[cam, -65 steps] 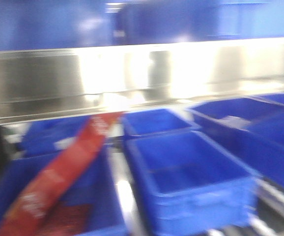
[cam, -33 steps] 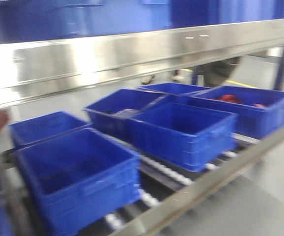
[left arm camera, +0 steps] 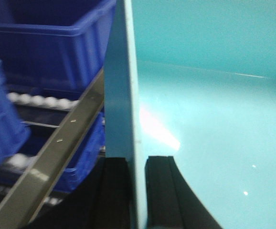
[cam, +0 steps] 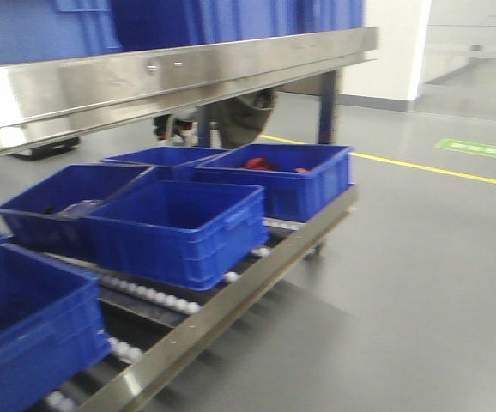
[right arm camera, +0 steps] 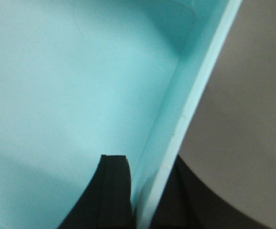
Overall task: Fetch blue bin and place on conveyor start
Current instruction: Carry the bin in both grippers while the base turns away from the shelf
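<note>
The light turquoise blue bin [left arm camera: 209, 119] fills the left wrist view; its left wall runs up the frame. My left gripper [left arm camera: 137, 164] is shut on that wall, one black finger inside, one outside. In the right wrist view the blue bin [right arm camera: 71, 86] shows its inside and right wall, and my right gripper [right arm camera: 150, 167] is shut on that wall the same way. The bin and both grippers are out of the front view. The conveyor start is not in view.
A steel roller rack [cam: 231, 296] carries several dark royal-blue ribbed crates [cam: 175, 227], under a shiny steel shelf rail [cam: 171, 73]. Grey floor [cam: 420, 257] with a yellow line lies to the right. In the left wrist view the rack rail [left arm camera: 57, 157] runs close beside the bin.
The front view has swung to the right: the crates and rack slid left in the frame, the red bag has gone out of view, and open grey floor now shows at the right.
</note>
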`<state>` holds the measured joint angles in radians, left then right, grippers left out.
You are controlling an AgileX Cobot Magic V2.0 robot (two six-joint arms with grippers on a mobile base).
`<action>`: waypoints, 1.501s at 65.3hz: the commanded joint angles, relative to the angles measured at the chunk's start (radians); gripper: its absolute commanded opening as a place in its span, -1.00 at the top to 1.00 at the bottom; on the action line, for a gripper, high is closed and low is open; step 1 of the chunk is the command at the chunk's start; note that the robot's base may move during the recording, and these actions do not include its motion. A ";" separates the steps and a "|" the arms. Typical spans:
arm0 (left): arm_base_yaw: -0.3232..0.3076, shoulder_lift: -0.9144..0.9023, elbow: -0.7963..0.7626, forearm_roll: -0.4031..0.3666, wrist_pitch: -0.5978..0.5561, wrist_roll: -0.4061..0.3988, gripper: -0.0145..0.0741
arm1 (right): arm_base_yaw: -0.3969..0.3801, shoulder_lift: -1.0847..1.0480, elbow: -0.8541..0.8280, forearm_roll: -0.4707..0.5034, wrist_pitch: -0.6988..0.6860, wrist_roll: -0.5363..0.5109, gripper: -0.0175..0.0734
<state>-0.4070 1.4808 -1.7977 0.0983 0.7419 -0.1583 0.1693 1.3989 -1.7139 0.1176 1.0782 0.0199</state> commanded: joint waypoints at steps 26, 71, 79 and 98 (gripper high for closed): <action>-0.009 -0.013 -0.010 -0.064 -0.081 -0.004 0.92 | 0.006 -0.009 -0.008 0.038 -0.042 -0.036 0.95; -0.009 -0.013 -0.010 -0.064 -0.081 -0.004 0.92 | 0.006 -0.009 -0.008 0.038 -0.042 -0.036 0.95; -0.009 -0.013 -0.010 -0.064 -0.081 -0.004 0.92 | 0.006 -0.009 -0.008 0.038 -0.042 -0.036 0.95; -0.009 -0.013 -0.010 -0.064 -0.081 -0.004 0.92 | 0.006 -0.009 -0.008 0.038 -0.042 -0.036 0.95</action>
<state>-0.4070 1.4808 -1.7977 0.0983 0.7419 -0.1583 0.1693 1.3971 -1.7139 0.1176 1.0782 0.0199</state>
